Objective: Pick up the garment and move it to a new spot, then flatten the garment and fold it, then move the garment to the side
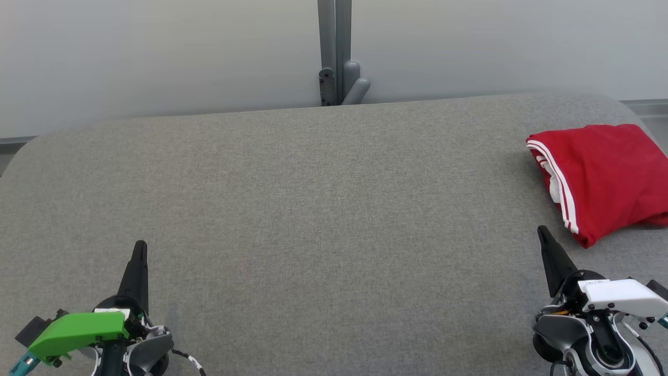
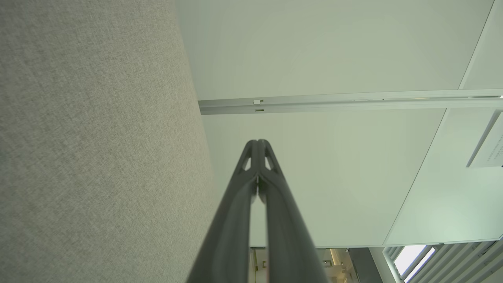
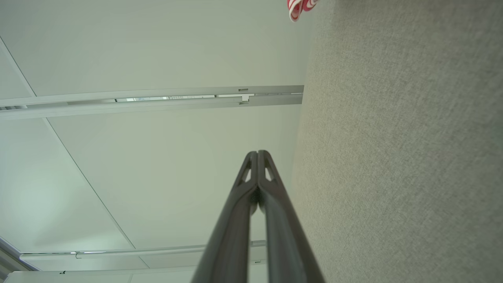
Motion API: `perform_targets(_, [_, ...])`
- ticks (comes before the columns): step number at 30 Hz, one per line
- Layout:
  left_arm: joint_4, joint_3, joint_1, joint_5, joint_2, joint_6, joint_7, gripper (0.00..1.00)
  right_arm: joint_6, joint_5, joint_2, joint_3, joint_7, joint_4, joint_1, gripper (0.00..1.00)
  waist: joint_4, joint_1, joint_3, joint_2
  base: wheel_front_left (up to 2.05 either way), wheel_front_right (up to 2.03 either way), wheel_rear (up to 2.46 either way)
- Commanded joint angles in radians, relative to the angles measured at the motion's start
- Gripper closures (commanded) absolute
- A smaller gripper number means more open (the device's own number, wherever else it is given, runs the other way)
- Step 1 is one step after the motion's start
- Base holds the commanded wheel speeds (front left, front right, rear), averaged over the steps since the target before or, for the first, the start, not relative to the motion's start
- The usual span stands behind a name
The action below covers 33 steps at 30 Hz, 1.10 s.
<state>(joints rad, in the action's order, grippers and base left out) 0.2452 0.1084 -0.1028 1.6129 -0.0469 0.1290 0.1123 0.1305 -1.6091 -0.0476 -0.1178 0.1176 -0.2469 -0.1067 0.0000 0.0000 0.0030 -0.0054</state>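
Both arms low at the near edge of the desk (image 1: 323,209), fingers pointing toward the far edge. Left gripper (image 1: 140,245) near the near-left corner, green wrist cover. Right gripper (image 1: 541,231) near the near-right corner, white wrist cover. Desk top is grey woven fabric with rounded corners. Garment (image 1: 605,177) is red smooth cloth with white stripes along its hem, folded into a rough rectangle, lying at the right edge just beyond the right gripper, not touching it. Both pincers pressed together, tips meeting, holding nothing. Pale wall (image 1: 156,52) and a grey post (image 1: 334,52) behind.
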Motion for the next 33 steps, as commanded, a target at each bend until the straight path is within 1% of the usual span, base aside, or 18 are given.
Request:
perform_targets(1, [-0.001,0.005,-0.013,0.001,-0.006,0.004,0.0,1.0,0.0,-0.007,-0.005,0.0,0.003,0.005,-0.004,1.0,0.0,0.0,0.0,0.0054,0.0,0.0,0.0])
perform_targets(33, [-0.001,0.004,-0.013,0.001,-0.006,0.004,0.0,1.0,0.0,-0.007,-0.005,0.0,0.003,0.005,-0.004,1.0,0.0,0.0,0.0,0.0054,0.0,0.0,0.0])
